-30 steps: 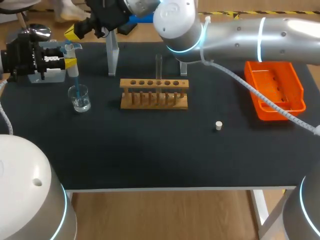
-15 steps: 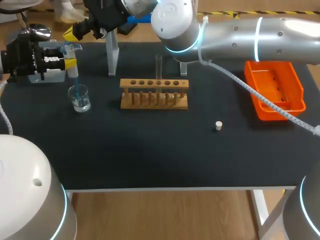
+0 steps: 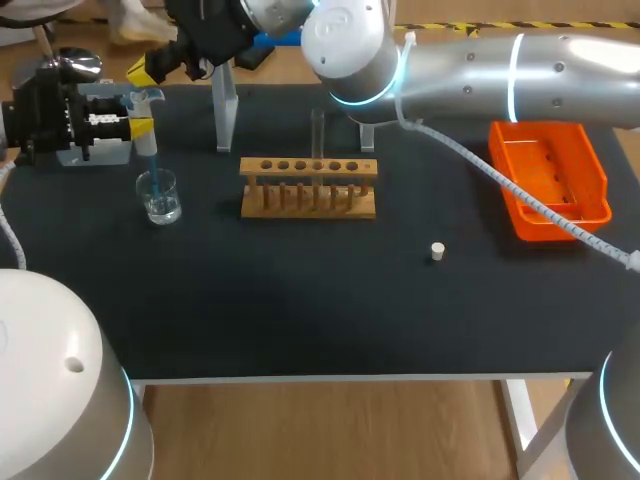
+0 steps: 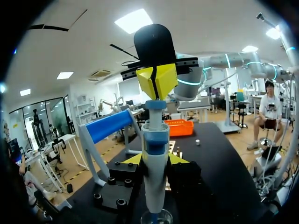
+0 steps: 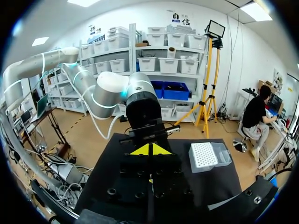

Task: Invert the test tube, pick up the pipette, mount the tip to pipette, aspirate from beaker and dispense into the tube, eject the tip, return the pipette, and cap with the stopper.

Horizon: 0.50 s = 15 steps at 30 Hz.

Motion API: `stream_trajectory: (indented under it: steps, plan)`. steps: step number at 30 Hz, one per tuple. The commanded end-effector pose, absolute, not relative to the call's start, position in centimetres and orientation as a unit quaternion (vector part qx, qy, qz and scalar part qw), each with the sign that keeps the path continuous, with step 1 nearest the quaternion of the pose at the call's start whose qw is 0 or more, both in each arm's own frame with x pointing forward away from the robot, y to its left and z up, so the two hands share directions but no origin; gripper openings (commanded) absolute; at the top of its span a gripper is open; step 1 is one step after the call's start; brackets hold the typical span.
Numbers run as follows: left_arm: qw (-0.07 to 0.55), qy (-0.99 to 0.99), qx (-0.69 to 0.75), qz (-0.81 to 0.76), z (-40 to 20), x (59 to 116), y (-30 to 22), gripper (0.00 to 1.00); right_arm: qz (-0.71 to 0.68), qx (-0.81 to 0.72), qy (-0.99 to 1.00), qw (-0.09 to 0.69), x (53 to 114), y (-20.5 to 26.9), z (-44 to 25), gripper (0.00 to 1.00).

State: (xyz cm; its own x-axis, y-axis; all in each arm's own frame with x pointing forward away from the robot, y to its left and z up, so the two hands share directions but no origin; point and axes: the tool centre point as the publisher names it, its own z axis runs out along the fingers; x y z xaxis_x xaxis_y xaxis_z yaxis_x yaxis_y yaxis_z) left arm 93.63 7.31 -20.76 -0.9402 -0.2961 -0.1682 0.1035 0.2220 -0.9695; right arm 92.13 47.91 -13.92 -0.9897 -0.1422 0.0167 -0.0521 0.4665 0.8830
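Your left hand (image 3: 138, 126) clamps the pipette (image 4: 155, 140) upright, tip (image 3: 152, 165) in the beaker (image 3: 160, 197) at the worktop's (image 3: 300, 300) left, right hand (image 4: 156, 80) pinched empty atop the plunger (image 4: 156, 105): an off-centre push could skew it, tipping the beaker or drawing air.

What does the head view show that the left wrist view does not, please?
Only the head view shows the clear glass test tube standing in the wooden rack. Both views show the right hand, its yellow tips together, directly above the blue and white pipette. Both show the small glass beaker, the orange plastic tray and the small white stopper.
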Motion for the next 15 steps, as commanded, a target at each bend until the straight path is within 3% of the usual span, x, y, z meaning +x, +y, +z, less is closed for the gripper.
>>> stream_trajectory:
  steps: [1,15]
  plan:
    - [0.163,0.764,-0.063,-0.621,-20.48,93.57,7.26,0.00,-0.510,0.057,-0.857,0.047,92.33,47.97,-14.39,0.00]
    - [0.163,0.764,-0.063,-0.621,-20.48,93.57,7.26,0.00,-0.503,0.053,-0.861,0.054,92.04,47.89,-15.20,0.00]
